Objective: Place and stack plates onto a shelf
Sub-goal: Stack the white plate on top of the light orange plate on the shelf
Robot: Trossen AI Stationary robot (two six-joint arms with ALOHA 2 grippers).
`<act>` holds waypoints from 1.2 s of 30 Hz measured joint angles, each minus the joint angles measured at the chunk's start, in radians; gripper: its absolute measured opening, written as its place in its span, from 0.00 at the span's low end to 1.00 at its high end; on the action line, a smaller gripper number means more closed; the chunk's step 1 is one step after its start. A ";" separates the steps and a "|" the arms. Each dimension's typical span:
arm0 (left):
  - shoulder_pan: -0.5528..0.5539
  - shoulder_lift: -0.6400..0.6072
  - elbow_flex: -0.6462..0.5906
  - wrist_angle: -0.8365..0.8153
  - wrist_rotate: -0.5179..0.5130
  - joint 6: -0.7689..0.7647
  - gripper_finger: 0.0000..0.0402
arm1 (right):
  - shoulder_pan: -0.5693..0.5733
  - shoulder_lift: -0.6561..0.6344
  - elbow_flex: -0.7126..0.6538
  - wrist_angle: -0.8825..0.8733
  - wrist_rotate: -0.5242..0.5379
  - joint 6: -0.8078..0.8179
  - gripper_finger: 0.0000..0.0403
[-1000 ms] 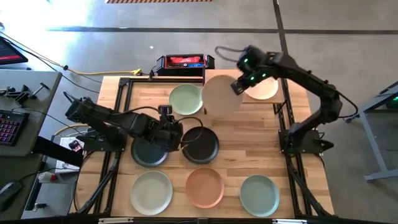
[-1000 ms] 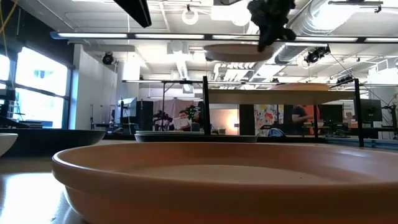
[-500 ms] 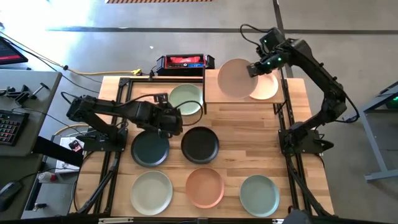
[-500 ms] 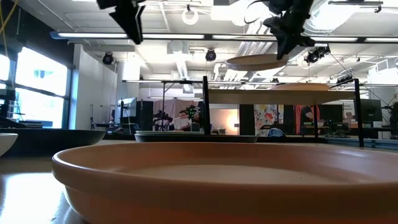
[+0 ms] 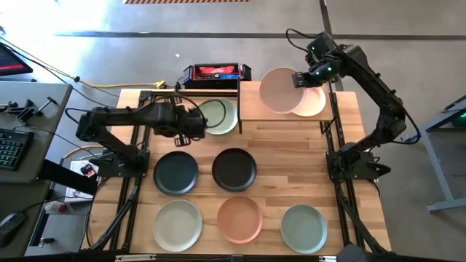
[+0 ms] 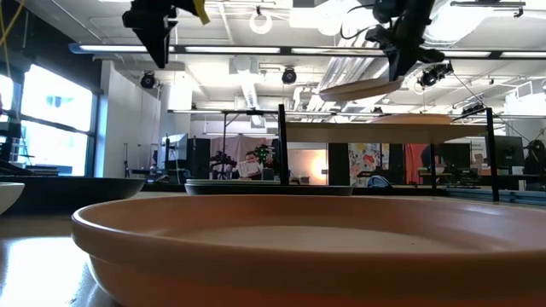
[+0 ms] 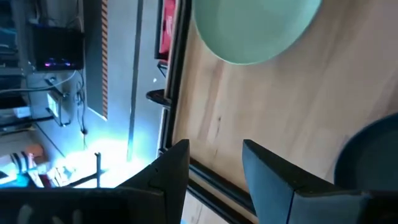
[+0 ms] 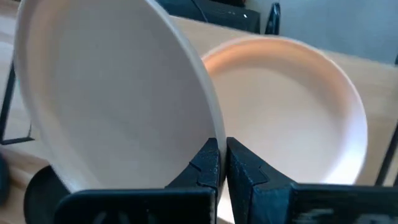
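Observation:
My right gripper [image 5: 298, 79] is shut on the pink plate [image 5: 279, 90] and holds it over the shelf [image 5: 251, 110], a light-wood board on black legs at the table's far right. The pink plate partly overlaps the peach plate [image 5: 314, 103], which lies flat on the shelf. In the low view the pink plate [image 6: 362, 87] hangs tilted above the shelf [image 6: 375, 133]. My left gripper [image 5: 192, 129] is open and hovers beside the pale green plate [image 5: 220, 116] on the tabletop, touching nothing. The left wrist view shows that plate [image 7: 255, 28] ahead of the open fingers. My right gripper pinches the pink plate's rim [image 8: 214, 132] between its two fingers, one on the inner face and one on the underside. The fingers come from the table's right side, slanting downward. The plate is lifted clear and tilted, its far side lower than the held edge.
On the tabletop lie the dark teal plate [image 5: 175, 173], black plate [image 5: 234, 169], sage green plate [image 5: 177, 224], terracotta plate [image 5: 239, 218] and grey-green plate [image 5: 303, 228]. A red and black box [image 5: 216, 73] sits at the far edge. Bare shelf board remains left of the peach plate.
My right gripper carried the pink plate toward the table's right, from the shelf's left edge to above the peach plate, and the plate tipped from level to tilted. My left gripper moved from between the dark teal and black plates toward the far edge, next to the pale green plate.

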 joint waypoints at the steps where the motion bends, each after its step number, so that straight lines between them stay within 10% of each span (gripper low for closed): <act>1: 0.008 -0.013 0.000 0.000 -0.005 0.000 0.34 | 0.007 -0.002 0.000 -0.013 0.003 0.005 0.00; 16: 0.088 -0.169 0.000 0.005 -0.018 -0.009 0.34 | 0.141 -0.277 -0.257 0.104 0.088 0.197 0.00; 36: 0.088 -0.176 0.000 0.024 -0.020 -0.008 0.34 | -0.066 -0.557 -0.678 0.377 0.102 0.582 0.00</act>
